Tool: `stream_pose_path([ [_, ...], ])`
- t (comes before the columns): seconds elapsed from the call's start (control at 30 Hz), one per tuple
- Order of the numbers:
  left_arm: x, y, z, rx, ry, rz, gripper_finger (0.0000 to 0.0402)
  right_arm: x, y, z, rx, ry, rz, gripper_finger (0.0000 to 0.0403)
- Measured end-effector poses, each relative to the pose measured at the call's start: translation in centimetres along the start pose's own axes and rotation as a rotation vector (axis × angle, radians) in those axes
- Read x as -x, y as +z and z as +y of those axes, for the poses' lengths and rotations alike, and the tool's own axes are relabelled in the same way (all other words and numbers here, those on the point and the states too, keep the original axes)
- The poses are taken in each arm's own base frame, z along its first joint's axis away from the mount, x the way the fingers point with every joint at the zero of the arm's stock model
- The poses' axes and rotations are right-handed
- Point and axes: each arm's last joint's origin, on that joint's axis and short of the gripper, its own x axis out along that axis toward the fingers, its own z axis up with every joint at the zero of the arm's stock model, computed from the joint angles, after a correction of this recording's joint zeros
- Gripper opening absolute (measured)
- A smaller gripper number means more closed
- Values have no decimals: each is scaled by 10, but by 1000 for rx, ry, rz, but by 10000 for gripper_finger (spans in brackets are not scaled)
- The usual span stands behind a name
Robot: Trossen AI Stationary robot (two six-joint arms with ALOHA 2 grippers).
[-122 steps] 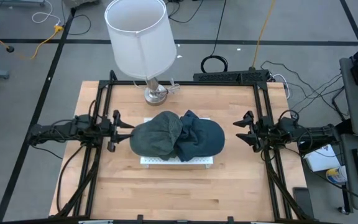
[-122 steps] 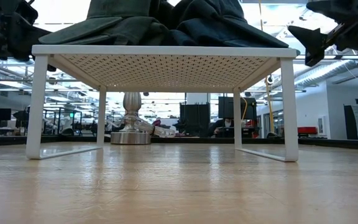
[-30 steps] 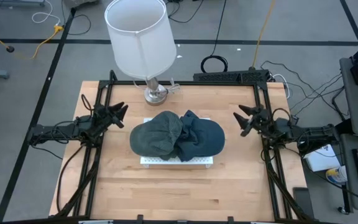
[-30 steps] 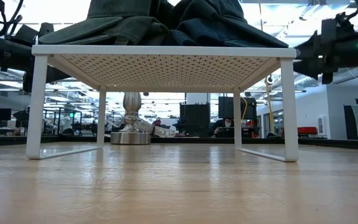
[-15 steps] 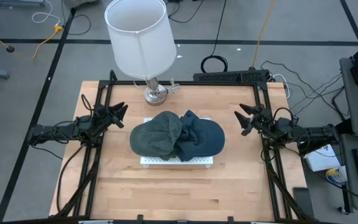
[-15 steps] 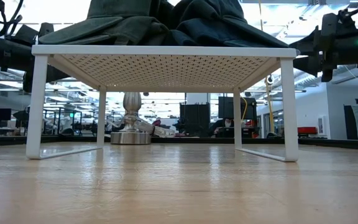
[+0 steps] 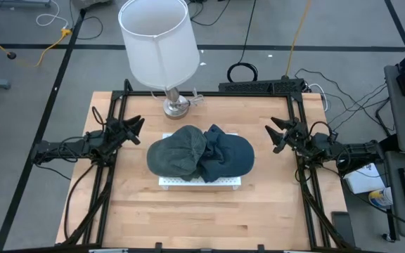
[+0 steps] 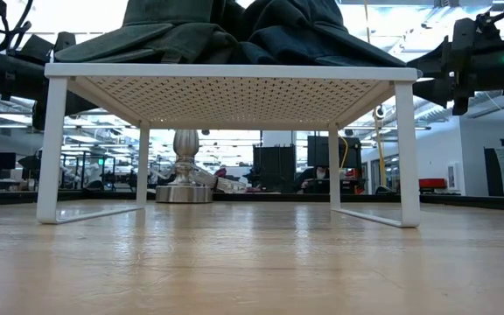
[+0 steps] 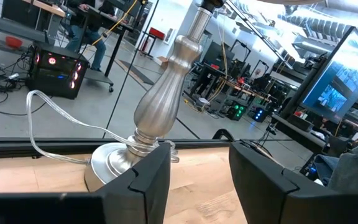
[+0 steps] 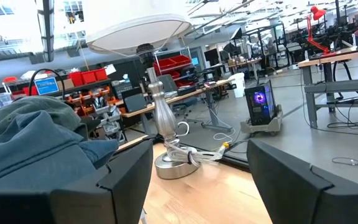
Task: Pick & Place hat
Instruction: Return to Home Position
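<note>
**Location of the load.** The caps point(image 7: 201, 156) lie heaped on the white perforated shelf point(image 7: 200, 182) at the middle of the table point(image 7: 202, 218). A grey-green cap point(image 7: 178, 156) is on the left arm's side and a blue cap point(image 7: 229, 154) on the right arm's side, the two touching and partly overlapping. How many lie in each heap cannot be told from here.

**Handling.** Judged by the folds and slumped crowns, the caps are soft cloth: light, not fragile, and prone to collapse or drag a neighbour along. The brim looks like the stiffest part. A pinch on a brim edge or a raised fold of the crown should hold best. A flat press on the crown would likely only flatten it.

**Grippers.** The left gripper point(image 7: 133, 128) hangs near the table's left edge and the right gripper point(image 7: 278, 136) near its right edge. Both are well apart from the shelf, with fingers spread and nothing between them.

**Surroundings.** A lamp point(image 7: 157, 42) with a broad white shade stands at the back of the table, just behind the shelf, and its clear cord point(image 9: 51, 149) trails off the metal base. In my judgement the shade is the main obstruction — any high approach from the rear would meet it. The shelf's thin legs suggest it could shift under a sideways push.
</note>
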Motion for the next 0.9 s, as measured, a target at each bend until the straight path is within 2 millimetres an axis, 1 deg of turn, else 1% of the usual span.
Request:
stream_pose_path([
  [0.53,0,0,0,-1,1,0,203,0,0,0,0,0,0,254],
  [0.9,0,0,0,-1,1,0,209,0,0,0,0,0,0,254],
])
